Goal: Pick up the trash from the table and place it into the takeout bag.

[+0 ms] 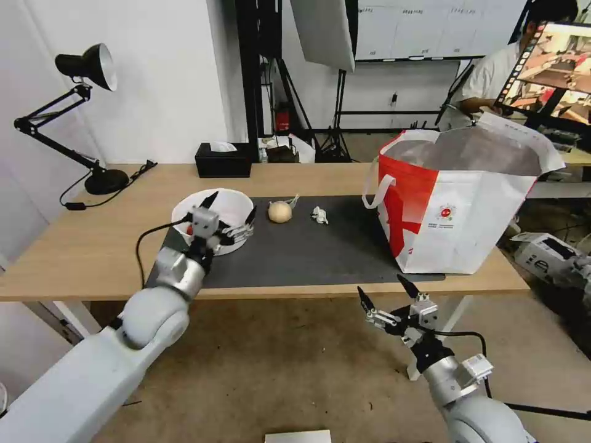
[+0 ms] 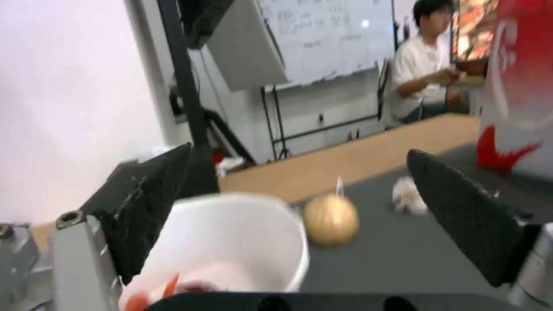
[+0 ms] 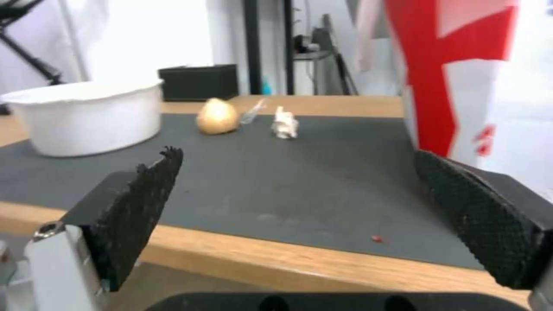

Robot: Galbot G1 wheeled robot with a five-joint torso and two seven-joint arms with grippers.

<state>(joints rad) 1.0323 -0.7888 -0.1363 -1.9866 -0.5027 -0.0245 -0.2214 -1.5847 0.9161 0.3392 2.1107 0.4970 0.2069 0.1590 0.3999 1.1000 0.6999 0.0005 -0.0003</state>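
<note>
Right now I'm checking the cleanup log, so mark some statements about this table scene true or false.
1. The left hand is open over the white bowl. True.
2. The beige ball is inside the takeout bag. False: it lies on the dark mat.
3. The right hand holds the crumpled wrapper. False: it is open and empty, below the table's front edge.
4. The bag stands upright on the table. True.
</note>
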